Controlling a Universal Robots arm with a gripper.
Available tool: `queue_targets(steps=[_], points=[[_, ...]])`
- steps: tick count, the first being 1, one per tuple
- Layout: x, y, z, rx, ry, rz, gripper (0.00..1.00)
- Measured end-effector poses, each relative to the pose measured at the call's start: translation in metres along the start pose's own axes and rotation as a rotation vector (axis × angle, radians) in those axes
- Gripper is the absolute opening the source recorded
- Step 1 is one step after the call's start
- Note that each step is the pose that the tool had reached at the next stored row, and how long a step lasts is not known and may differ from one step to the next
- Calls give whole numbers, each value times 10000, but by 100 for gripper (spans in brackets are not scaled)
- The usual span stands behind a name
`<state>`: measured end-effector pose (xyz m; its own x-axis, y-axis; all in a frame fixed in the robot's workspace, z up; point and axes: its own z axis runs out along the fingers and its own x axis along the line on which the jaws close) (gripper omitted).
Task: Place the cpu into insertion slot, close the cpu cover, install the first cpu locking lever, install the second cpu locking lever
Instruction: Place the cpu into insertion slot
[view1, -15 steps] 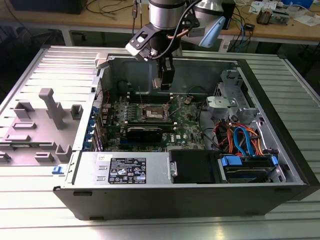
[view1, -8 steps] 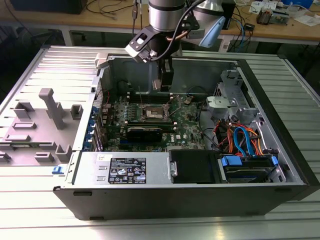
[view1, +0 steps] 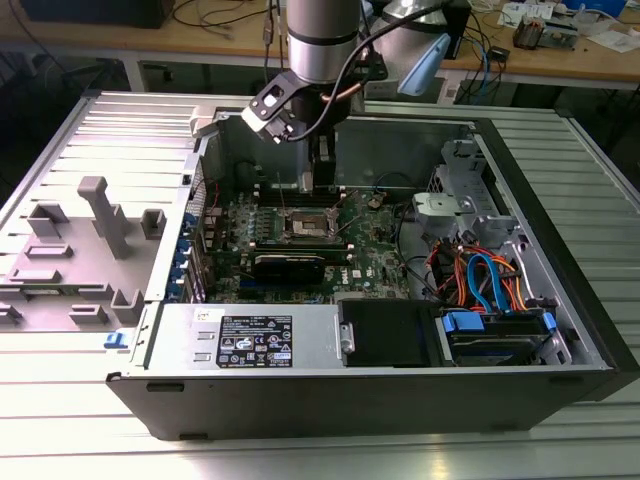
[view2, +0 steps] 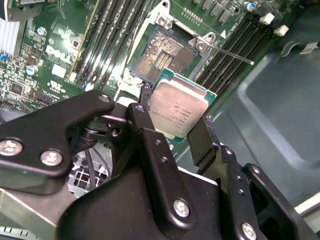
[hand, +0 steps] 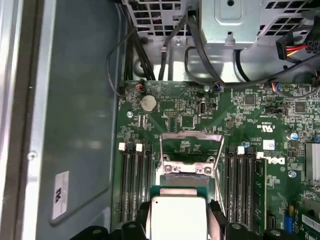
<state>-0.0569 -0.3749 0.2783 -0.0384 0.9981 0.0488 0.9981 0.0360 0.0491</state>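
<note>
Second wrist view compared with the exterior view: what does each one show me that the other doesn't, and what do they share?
Second wrist view: the gripper shut on the cpu, with the open socket and its bare contacts beyond it. Exterior view: the whole computer case, its power supply, orange and blue cables, and grey fixtures at that view's left. Shared: the green motherboard, the socket and the gripper.

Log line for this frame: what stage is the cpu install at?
step: place cpu | gripper: shut on cpu | cpu: over socket, unseated | socket: empty | cover: open
</note>
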Motion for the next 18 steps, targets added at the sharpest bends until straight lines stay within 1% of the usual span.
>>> queue_targets(steps=[5,9,18], points=[[-51,-13,52,0,13,2,54],[-52,-30,59,0,16,1,54],[-53,-31,82,-1,18,1,54]])
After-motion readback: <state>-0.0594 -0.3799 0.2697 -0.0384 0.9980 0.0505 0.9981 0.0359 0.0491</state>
